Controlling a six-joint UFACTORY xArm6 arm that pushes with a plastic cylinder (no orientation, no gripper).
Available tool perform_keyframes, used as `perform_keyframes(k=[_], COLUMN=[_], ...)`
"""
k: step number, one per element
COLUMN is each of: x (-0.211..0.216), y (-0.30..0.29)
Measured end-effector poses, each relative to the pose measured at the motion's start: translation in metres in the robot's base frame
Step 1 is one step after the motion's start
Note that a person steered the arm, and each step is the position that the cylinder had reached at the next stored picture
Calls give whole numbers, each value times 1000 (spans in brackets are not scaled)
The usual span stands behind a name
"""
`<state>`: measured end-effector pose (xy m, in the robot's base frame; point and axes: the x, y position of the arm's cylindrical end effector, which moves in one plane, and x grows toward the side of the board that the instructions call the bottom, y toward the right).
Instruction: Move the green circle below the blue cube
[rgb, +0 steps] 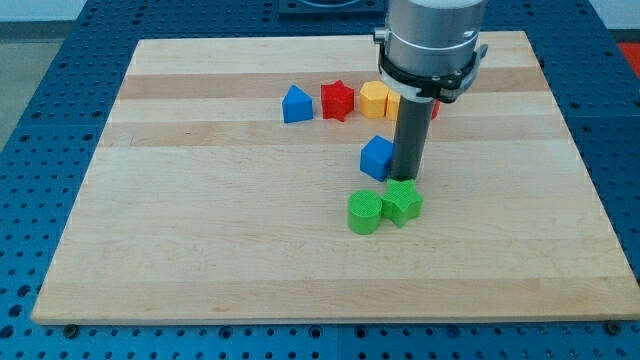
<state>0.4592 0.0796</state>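
The green circle lies on the wooden board just below the middle, touching a green star on its right. The blue cube sits just above them, a little to the right of the circle. My tip stands right beside the blue cube's right side and just behind the green star, close to both. The rod rises from there to the arm's grey body at the view's top.
A row of blocks lies near the view's top: a blue triangular block, a red star, a yellow block, and a further yellow and red block mostly hidden behind the rod.
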Motion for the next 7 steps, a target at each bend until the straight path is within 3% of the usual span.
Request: perform_keyframes(k=[1,2,3,4,5,7], x=[-7,34,39,30,-20,-52], y=[0,-2,-11,-22,-22,-22])
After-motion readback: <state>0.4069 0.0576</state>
